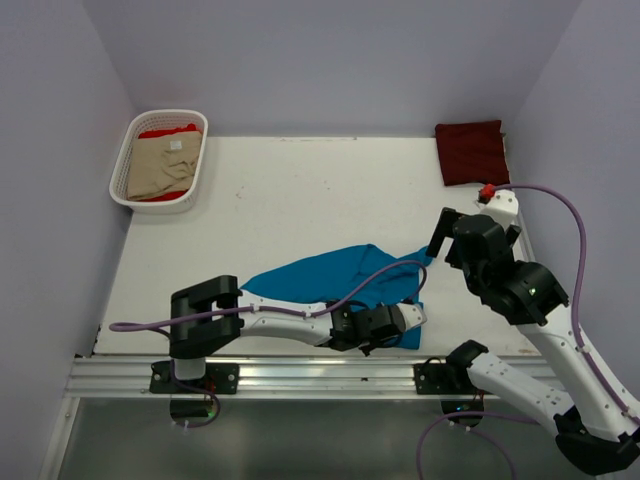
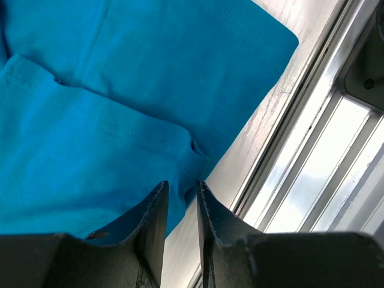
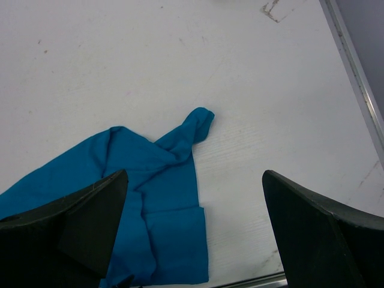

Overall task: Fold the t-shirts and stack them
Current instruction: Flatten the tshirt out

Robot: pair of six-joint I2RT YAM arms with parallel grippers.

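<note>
The teal-blue t-shirt point(image 1: 330, 280) lies crumpled at the table's near middle, and shows in the left wrist view point(image 2: 120, 90) and the right wrist view point(image 3: 162, 198). My left gripper point(image 1: 410, 316) lies low at the shirt's near right corner; in its wrist view point(image 2: 183, 183) the jaws stand narrowly apart, not yet pinching the shirt's puckered edge. My right gripper point(image 1: 440, 233) is open and empty, hovering above the shirt's right tip point(image 3: 195, 174). The dark maroon t-shirt point(image 1: 472, 152) lies folded at the far right corner. The beige t-shirt point(image 1: 160, 168) lies on the bright red t-shirt point(image 1: 168, 131) in the basket.
The white slotted basket point(image 1: 125, 170) stands at the far left corner. The table's metal rail point(image 1: 300, 375) runs along the near edge, close beside my left gripper point(image 2: 300, 150). Walls close in the left, back and right sides.
</note>
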